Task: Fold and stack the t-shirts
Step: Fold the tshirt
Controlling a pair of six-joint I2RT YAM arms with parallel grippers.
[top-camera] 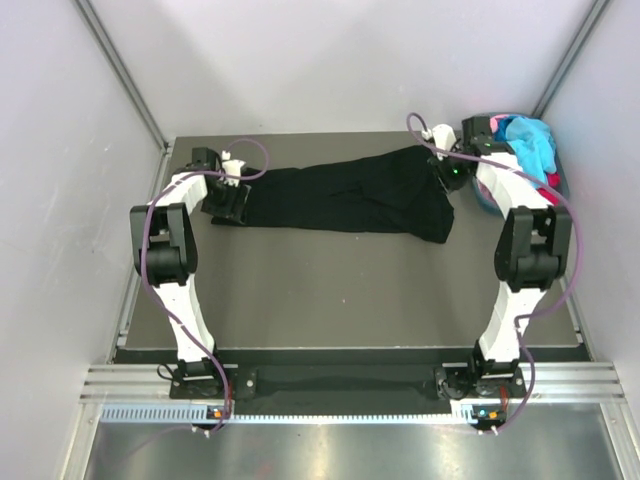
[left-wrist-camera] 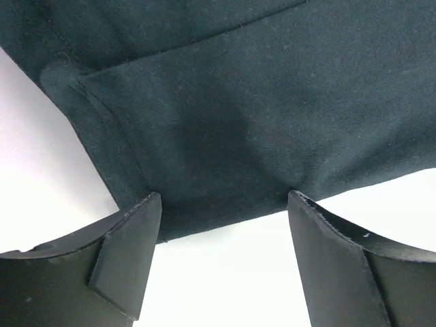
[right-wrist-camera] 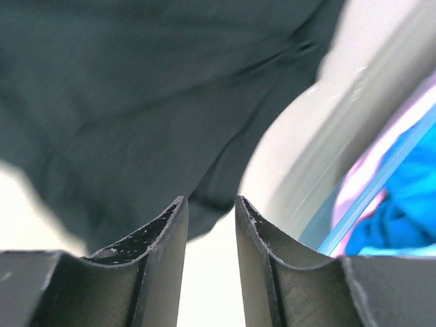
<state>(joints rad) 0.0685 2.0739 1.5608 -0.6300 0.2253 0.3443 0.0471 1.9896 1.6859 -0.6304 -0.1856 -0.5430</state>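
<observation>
Black t-shirt (top-camera: 350, 195) lies stretched in a long, narrow band across the far part of the tabletop (top-camera: 350, 300), running from the left arm to the right arm, with its right end a little wider and rumpled. At the left end of the band are the left fingers (top-camera: 228, 200). In the left wrist view they are spread wide, and the hemmed edge of the cloth lies just in front of the two tips and reaches between them. The tips touch this edge or nearly touch it, but they do not pinch it, so the cloth is released there. The right fingers (top-camera: 450, 178) are at the right end of the shirt, over its dark corner. In the right wrist view they stand only a little apart, with a narrow gap, and in this gap only the pale tabletop shows. The black cloth lies beyond the tips and is not clamped. Behind the right arm, in the far right corner, a basket (top-camera: 558, 180) holds a turquoise t-shirt (top-camera: 530, 140) and some pink cloth (top-camera: 546, 186).
</observation>
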